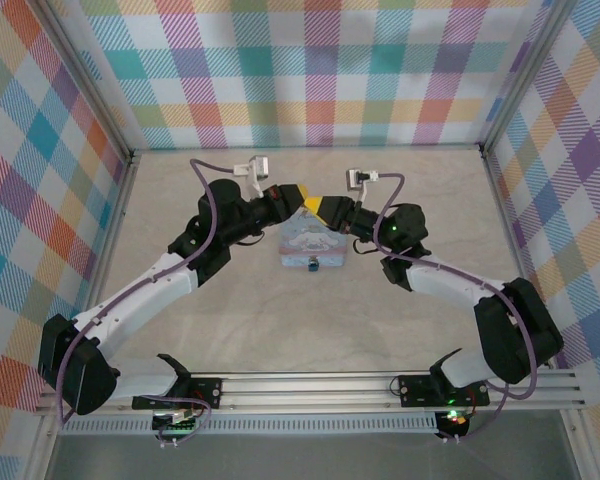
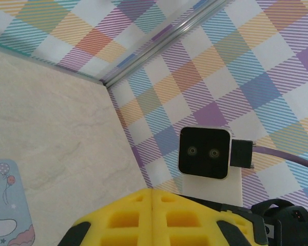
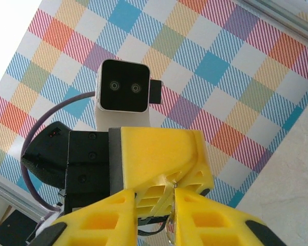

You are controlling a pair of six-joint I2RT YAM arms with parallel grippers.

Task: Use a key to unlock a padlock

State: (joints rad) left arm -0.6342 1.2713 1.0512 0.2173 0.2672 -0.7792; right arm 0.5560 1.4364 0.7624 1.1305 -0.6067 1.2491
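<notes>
Above the beige table, the padlock waits untouched at the tin edge while the closed left gripper meets the right gripper, which is still closing on what seems to be the key.

In the top view, the tin lies at the middle of the table, with walls at 9, 12 and 3 o'clock. The padlock sits at the tin's 6 o'clock edge, on the side nearest the arm bases. The left gripper at 11 o'clock and the right gripper at 1 o'clock meet tip to tip above the tin's 12 o'clock edge.
</notes>
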